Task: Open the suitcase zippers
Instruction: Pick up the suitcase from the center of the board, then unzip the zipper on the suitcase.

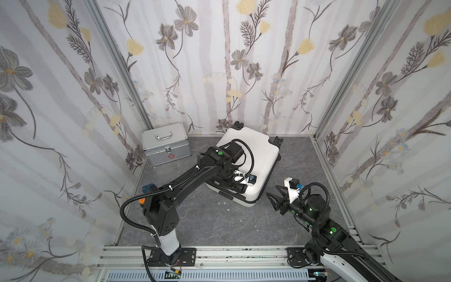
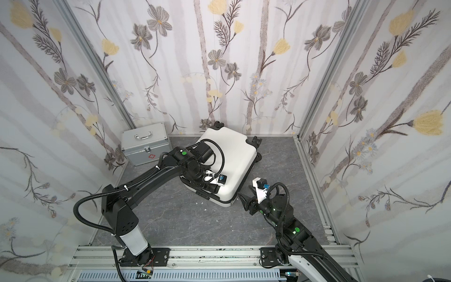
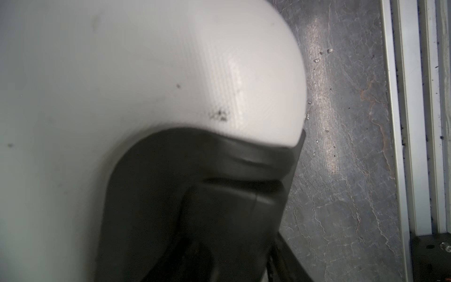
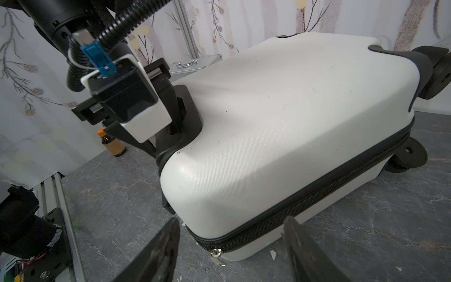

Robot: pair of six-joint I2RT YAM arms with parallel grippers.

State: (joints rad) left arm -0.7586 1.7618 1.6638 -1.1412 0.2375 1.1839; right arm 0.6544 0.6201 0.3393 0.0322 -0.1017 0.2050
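The suitcase [image 1: 253,151] lies flat on the grey counter [image 1: 207,219], near the back wall [image 1: 244,97]. Its zipper [image 4: 317,193] looks shut, with the little silver pull [image 4: 216,252] at the near corner. The left gripper [image 4: 174,122] reaches into the black handle recess [image 3: 195,183]; whether its fingers [image 4: 173,105] are clamped cannot be told. The right gripper [image 1: 271,190] hovers just beside the pull, fingers [image 4: 166,244] apart. Opening has not begun. Next, those fingers likely need to pinch the tiny pull and drag it along.

One sign, no legible words.
A red cross [image 1: 170,155] stands on the front of the silver case [image 1: 175,133], below its latch, in both top views. In the right wrist view a brown bottle [image 4: 108,139] carries a tan label [image 4: 116,147], its print too small to read.
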